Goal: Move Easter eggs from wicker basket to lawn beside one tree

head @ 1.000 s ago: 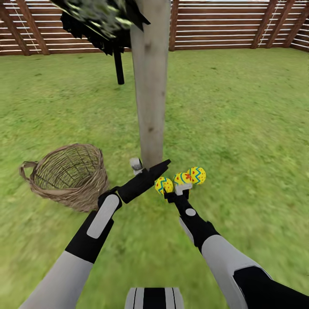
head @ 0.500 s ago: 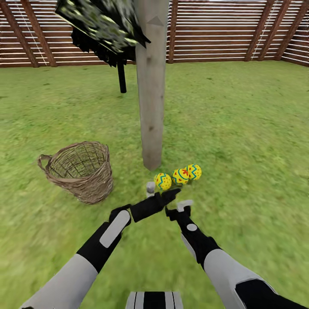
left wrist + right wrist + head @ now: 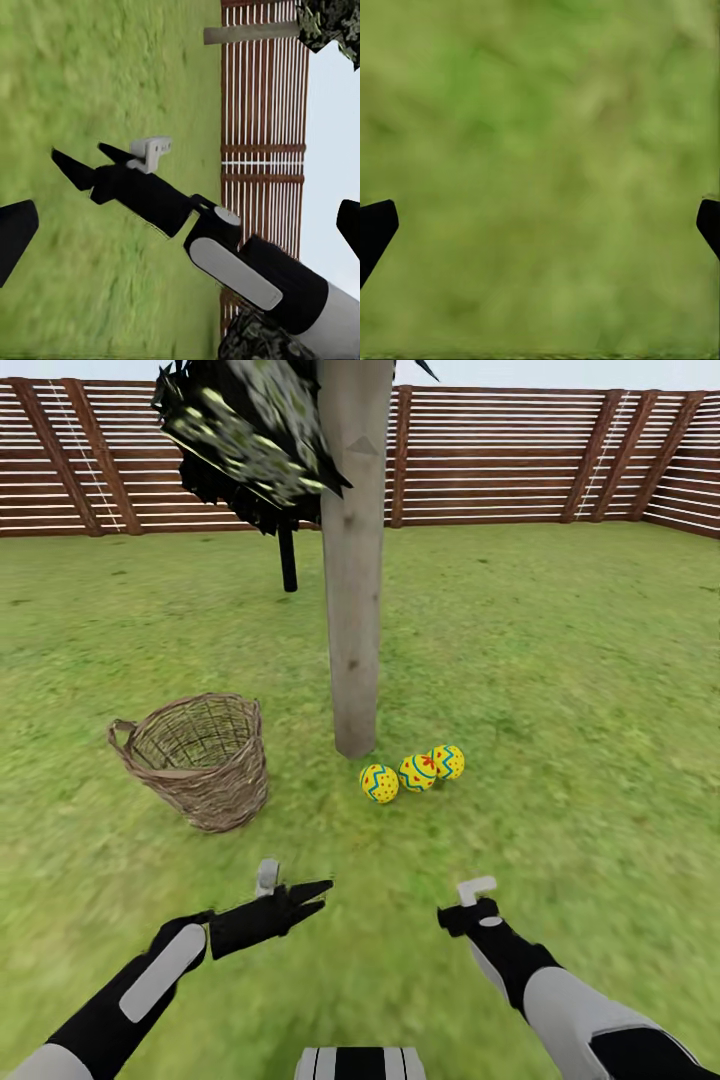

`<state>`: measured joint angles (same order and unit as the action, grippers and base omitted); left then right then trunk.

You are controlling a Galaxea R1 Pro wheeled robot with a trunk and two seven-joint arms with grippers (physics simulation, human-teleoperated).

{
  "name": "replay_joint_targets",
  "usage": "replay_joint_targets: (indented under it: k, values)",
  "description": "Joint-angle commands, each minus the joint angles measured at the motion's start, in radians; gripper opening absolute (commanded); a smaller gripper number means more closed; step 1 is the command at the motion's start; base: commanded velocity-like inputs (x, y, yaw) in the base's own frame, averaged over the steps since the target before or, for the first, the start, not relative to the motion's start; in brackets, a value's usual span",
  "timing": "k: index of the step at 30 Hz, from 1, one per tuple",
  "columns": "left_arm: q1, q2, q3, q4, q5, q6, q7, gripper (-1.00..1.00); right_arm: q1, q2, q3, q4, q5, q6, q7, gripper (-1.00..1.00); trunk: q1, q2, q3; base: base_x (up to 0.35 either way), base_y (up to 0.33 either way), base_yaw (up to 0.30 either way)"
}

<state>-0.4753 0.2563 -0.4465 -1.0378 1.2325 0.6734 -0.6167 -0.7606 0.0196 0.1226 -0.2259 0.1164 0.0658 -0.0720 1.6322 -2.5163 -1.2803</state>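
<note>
Three yellow Easter eggs with blue zigzags lie in a row on the lawn [image 3: 560, 690] at the foot of the tree's pale trunk [image 3: 352, 610]: the left egg [image 3: 379, 783], the middle egg [image 3: 418, 771] and the right egg [image 3: 448, 761]. To the trunk's left stands the wicker basket [image 3: 200, 760], tilted, with no egg visible inside. My left gripper [image 3: 322, 893] hovers open, well short of the eggs. My right gripper [image 3: 452, 916] is open too and holds nothing; its fingertips [image 3: 376, 229] stand wide apart over bare grass.
A dark thin-trunked tree [image 3: 288, 555] stands behind the pale trunk, its foliage [image 3: 250, 435] hanging overhead. The brown slatted fence [image 3: 520, 455] closes the yard at the back. In the left wrist view my right arm [image 3: 217, 247] crosses above the grass.
The right gripper has left the middle egg, and both arms have pulled back toward me. The eggs stay by the trunk. The camera has lifted, so the whole view has shifted.
</note>
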Motion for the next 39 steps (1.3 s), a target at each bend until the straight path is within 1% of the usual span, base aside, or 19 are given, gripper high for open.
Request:
replay_joint_targets:
  k: [1, 3, 6, 7, 9, 10, 11, 12, 14, 16, 18, 19, 21, 24, 25, 31, 35, 38, 39]
  values:
    - [0.01, 0.015, -0.002, 0.001, 0.01, 0.004, 0.001, 1.0, 0.0, 0.0, 0.005, 0.008, 0.012, 0.008, -0.006, 1.0, 0.0, 0.0, -0.001, 0.0, 0.0, 0.0]
    - [0.024, 0.051, -0.003, 0.022, 0.015, 0.0, -0.001, 1.0, 0.0, 0.0, 0.005, 0.03, 0.014, 0.009, -0.006, 1.0, 0.0, 0.0, -0.001, 0.0, 0.0, 0.0]
    - [0.029, 0.067, -0.001, 0.108, 0.019, -0.001, -0.007, 1.0, 0.0, 0.0, 0.006, 0.05, 0.015, 0.009, -0.005, 1.0, 0.0, 0.0, -0.001, 0.0, 0.0, 0.0]
    - [0.03, 0.071, -0.001, 0.172, 0.023, -0.001, -0.028, 1.0, 0.0, 0.001, 0.006, 0.059, 0.016, 0.009, -0.005, 1.0, 0.0, 0.0, -0.001, 0.0, 0.0, 0.0]
    - [0.03, 0.074, 0.0, 0.219, 0.026, 0.0, -0.071, 1.0, 0.001, 0.003, 0.007, 0.068, 0.017, 0.008, -0.005, 1.0, 0.0, 0.0, -0.001, 0.0, 0.0, 0.0]
    - [0.03, 0.08, 0.0, 0.239, 0.027, 0.002, -0.118, 1.0, 0.001, 0.004, 0.007, 0.083, 0.017, 0.004, -0.005, 1.0, 0.0, 0.0, -0.001, 0.0, 0.0, 0.0]
    - [0.03, 0.085, 0.0, 0.246, 0.027, 0.002, -0.152, 1.0, 0.003, 0.005, 0.008, 0.094, 0.018, 0.002, -0.005, 1.0, 0.0, 0.0, -0.001, 0.0, 0.0, 0.0]
    - [0.03, 0.092, -0.001, 0.255, 0.019, 0.002, -0.22, 1.0, 0.006, 0.006, 0.008, 0.112, 0.021, -0.001, -0.004, 1.0, 0.0, 0.0, -0.001, 0.0, 0.0, 0.0]
    - [0.03, 0.095, -0.001, 0.258, 0.016, 0.001, -0.243, 1.0, 0.007, 0.005, 0.008, 0.117, 0.021, -0.002, -0.003, 1.0, 0.0, 0.0, -0.001, 0.0, 0.0, 0.0]
    - [0.03, 0.101, -0.001, 0.26, 0.014, -0.001, -0.252, 1.0, 0.007, 0.006, 0.008, 0.119, 0.022, -0.003, -0.004, 1.0, 0.0, 0.0, -0.001, 0.0, 0.0, 0.0]
    - [0.03, 0.117, -0.002, 0.261, 0.014, -0.003, -0.255, 1.0, 0.007, 0.006, 0.008, 0.12, 0.022, -0.002, -0.004, 1.0, 0.0, 0.0, -0.001, 0.0, 0.0, 0.0]
    - [0.03, 0.136, -0.002, 0.262, 0.015, -0.004, -0.257, 1.0, 0.007, 0.007, 0.008, 0.119, 0.023, -0.002, -0.005, 1.0, 0.0, 0.0, -0.001, 0.0, 0.0, 0.0]
    - [0.03, 0.155, -0.003, 0.269, 0.016, -0.005, -0.259, 1.0, 0.007, 0.007, 0.008, 0.12, 0.023, -0.002, -0.005, 1.0, 0.0, 0.0, -0.001, 0.0, 0.0, 0.0]
    - [0.03, 0.168, -0.002, 0.321, 0.018, -0.006, -0.261, 1.0, 0.007, 0.008, 0.008, 0.12, 0.023, -0.001, -0.006, 1.0, 0.0, 0.0, -0.001, 0.0, 0.0, 0.0]
    - [0.03, 0.169, -0.001, 0.333, 0.018, -0.006, -0.261, 1.0, 0.007, 0.008, 0.008, 0.12, 0.023, -0.001, -0.006, 1.0, 0.0, 0.0, -0.001, 0.0, 0.0, 0.0]
    - [0.03, 0.173, 0.001, 0.374, 0.016, -0.008, -0.253, 1.0, 0.013, 0.01, 0.008, 0.125, 0.021, 0.0, -0.004, 1.0, -0.003, 0.001, 0.023, 0.0, 0.0, 0.0]
    - [0.03, 0.165, -0.005, 0.378, 0.012, -0.007, -0.251, 1.0, 0.039, 0.012, 0.008, 0.139, 0.02, -0.002, -0.004, 1.0, -0.005, 0.002, 0.038, 0.0, 0.0, 0.0]
    - [0.03, 0.163, -0.006, 0.379, -0.01, -0.006, -0.251, 1.0, 0.058, 0.012, 0.008, 0.141, 0.02, -0.004, -0.003, 1.0, -0.006, 0.003, 0.05, 0.0, 0.0, 0.0]
    - [0.03, 0.164, -0.005, 0.38, -0.026, -0.007, -0.25, 1.0, 0.061, 0.011, 0.008, 0.141, 0.02, -0.004, -0.003, 1.0, -0.007, 0.003, 0.053, 0.0, 0.0, 0.0]
